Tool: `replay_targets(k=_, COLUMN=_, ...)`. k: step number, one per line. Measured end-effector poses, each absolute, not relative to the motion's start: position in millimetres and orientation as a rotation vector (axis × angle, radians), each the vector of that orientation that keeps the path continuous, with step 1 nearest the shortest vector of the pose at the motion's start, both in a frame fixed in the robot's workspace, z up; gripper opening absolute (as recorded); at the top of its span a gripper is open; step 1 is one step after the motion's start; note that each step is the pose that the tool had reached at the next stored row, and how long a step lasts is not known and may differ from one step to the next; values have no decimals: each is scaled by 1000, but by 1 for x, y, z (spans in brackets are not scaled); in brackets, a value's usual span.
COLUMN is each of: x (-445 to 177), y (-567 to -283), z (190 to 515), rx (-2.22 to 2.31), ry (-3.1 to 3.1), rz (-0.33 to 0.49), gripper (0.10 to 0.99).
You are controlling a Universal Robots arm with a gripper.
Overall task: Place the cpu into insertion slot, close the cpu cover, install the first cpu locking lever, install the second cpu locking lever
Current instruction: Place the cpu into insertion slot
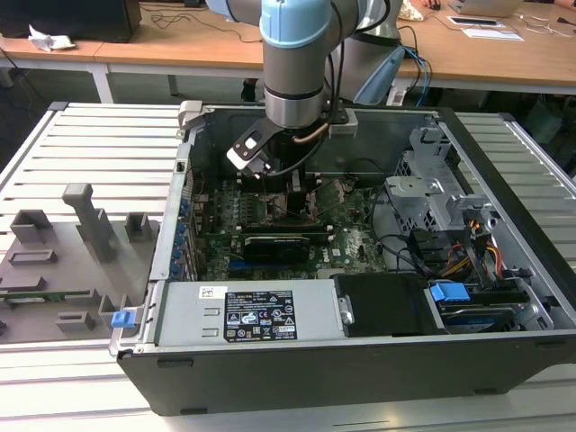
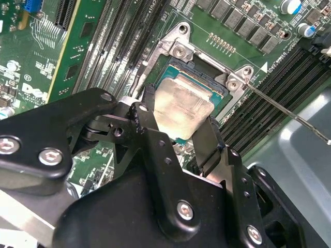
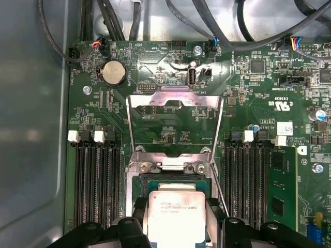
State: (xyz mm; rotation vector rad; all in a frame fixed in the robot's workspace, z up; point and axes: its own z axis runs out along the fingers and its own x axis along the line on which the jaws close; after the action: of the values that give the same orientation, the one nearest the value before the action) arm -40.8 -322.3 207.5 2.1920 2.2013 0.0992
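The gripper (image 2: 178, 124) is clamping the cpu (image 2: 186, 101) between its two black fingers, gripping it by opposite edges. The chip is sitting directly over the insertion slot (image 2: 202, 75), squared to its frame, though I cannot tell whether it is seated. The cpu cover (image 3: 176, 97) is standing swung open beyond the socket.

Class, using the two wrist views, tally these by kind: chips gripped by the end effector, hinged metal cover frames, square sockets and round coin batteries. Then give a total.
cpu, gripped by the end effector: 1
cpu cover, hinged open: 1
insertion slot: 1
coin battery: 1
Total: 4
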Motion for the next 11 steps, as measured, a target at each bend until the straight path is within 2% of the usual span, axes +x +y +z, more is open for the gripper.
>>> replay_targets(k=11, x=-42, y=-321, z=202, rx=2191, ry=2202, rz=98, gripper=533)
